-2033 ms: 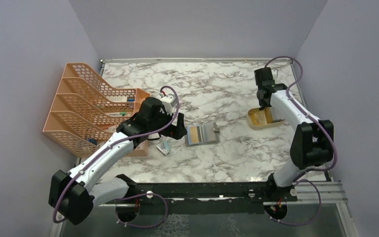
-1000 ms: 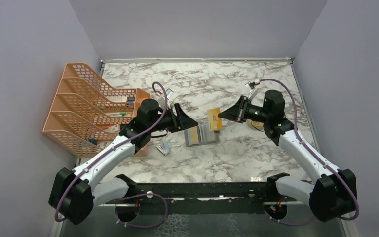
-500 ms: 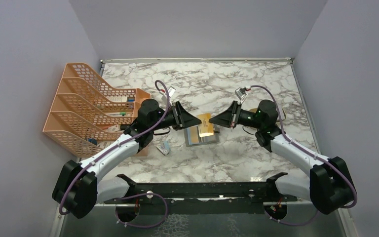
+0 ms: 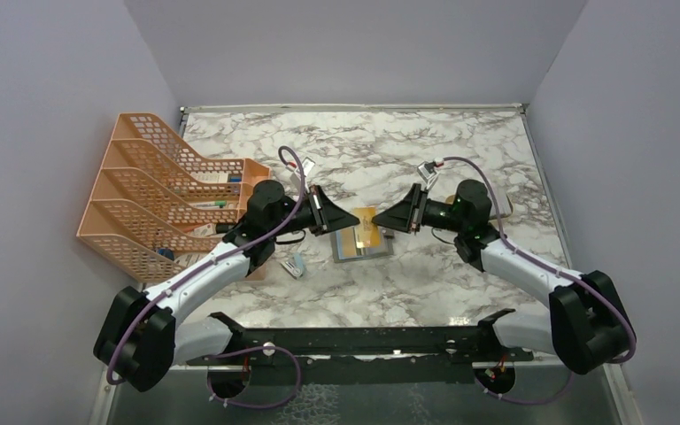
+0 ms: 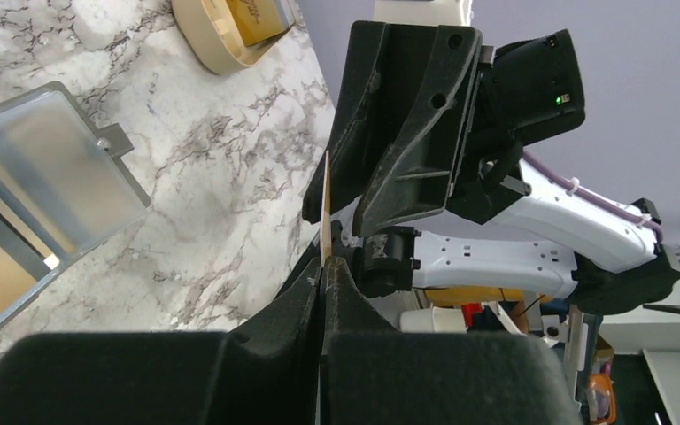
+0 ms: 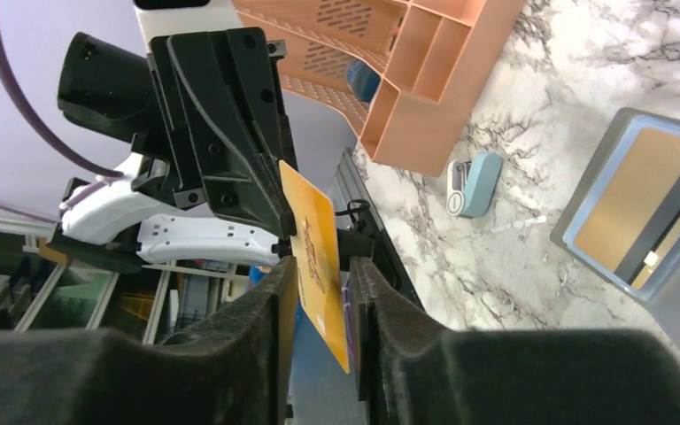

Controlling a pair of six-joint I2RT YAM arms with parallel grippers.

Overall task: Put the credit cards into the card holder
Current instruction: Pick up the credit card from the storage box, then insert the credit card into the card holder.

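While both arms meet mid-table, one tan-gold credit card stands on edge in the air between them, high above the open card holder. The holder lies flat on the marble table, blue inside facing up. A second card shows gold inside it.

Left gripper: jaws fully closed on the card's near edge. Left wrist view has the card edge-on, pinched between the pads.
Right gripper: jaws narrowly apart and straddling the same card. Right wrist view shows a sliver of gap, so no firm clamp there.

More gold cards sit in the tan tray behind the right arm. The orange file rack is at far left, with a small blue-grey item on the table near it.

Versus earlier:
- Two seconds back the right gripper was over the tray and the left one sat beside the holder.
- One second back the right alone carried the card in.
- Half a second back the left jaws were still part open.
- Since then the left has closed, the right has loosened, and the card has barely shifted.
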